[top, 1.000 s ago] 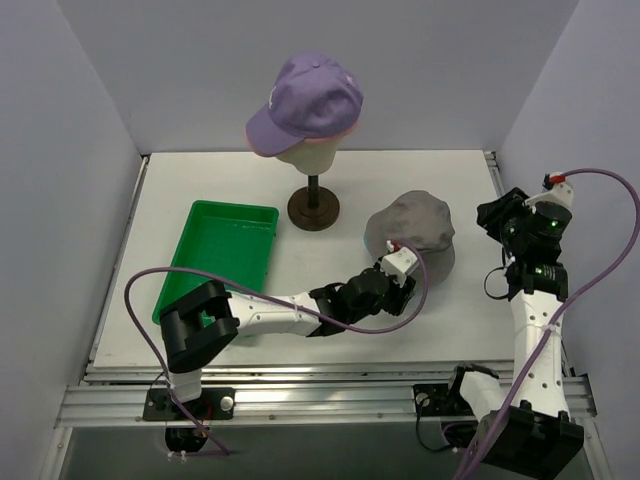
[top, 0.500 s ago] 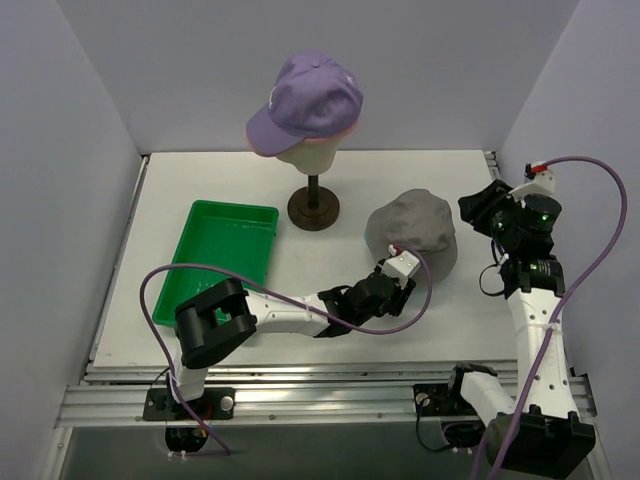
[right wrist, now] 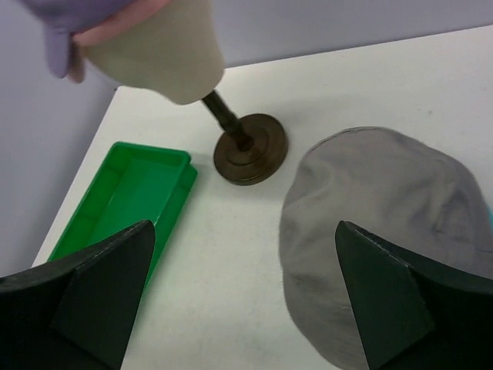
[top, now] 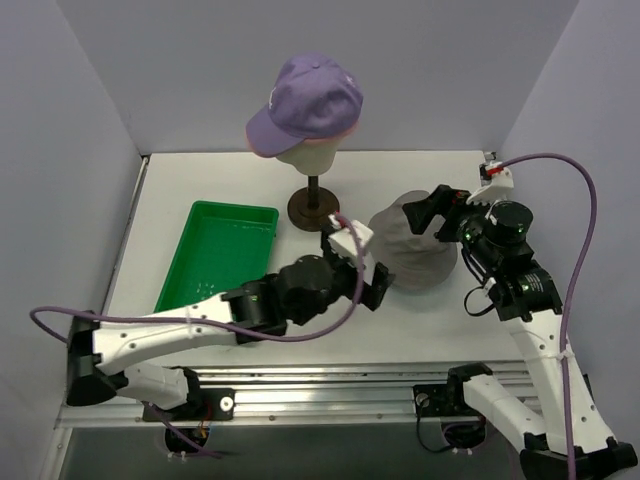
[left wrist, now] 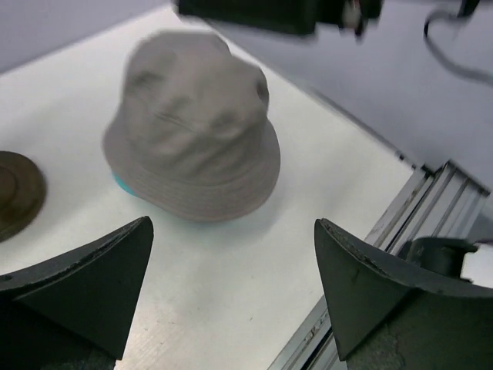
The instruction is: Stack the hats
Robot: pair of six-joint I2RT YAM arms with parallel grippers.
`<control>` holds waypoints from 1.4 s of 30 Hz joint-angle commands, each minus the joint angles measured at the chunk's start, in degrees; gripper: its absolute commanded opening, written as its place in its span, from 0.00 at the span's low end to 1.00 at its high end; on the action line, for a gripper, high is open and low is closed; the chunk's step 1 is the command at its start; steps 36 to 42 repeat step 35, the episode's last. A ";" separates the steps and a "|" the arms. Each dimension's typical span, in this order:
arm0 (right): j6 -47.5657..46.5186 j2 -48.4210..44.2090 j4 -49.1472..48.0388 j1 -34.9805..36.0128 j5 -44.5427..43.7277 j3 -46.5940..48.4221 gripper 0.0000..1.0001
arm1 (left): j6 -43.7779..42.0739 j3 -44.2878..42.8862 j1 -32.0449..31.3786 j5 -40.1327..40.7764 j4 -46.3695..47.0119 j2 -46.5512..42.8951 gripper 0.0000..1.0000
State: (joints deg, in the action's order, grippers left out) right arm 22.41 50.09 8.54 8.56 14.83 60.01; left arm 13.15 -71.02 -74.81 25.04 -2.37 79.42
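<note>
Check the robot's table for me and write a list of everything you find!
Surface: white table, no spills seen.
Job's things: grey bucket hat lies on the table over a teal hat, of which only a sliver shows. Lavender cap sits on the mannequin head, with a pink cap peeking out beneath.
Clutter: green tray, left of the stand.
Grippers: left gripper and right gripper are both open and hold nothing, well above the table.
Cables: purple cable loops off each arm, none on the hats.
Surroundings: plain walls; metal rail at the near edge.
</note>
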 commanded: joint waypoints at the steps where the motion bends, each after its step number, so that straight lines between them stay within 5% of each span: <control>1: -0.44 -4.90 0.34 6.46 -5.42 -1.11 1.00 | 1.09 3.51 0.54 5.28 -5.80 -9.35 0.94; 8: 0.97 -14.83 -1.86 14.20 0.37 -8.41 1.00 | 7.24 19.50 0.63 10.91 -4.93 -30.00 0.94; 15: 0.62 -22.57 6.04 14.03 -4.98 -7.45 1.00 | 8.47 28.48 0.54 10.83 -5.89 -47.14 0.94; 42: -0.53 -26.09 7.90 14.12 -4.28 -9.21 1.00 | 7.77 30.94 0.54 6.43 -4.40 -50.33 0.94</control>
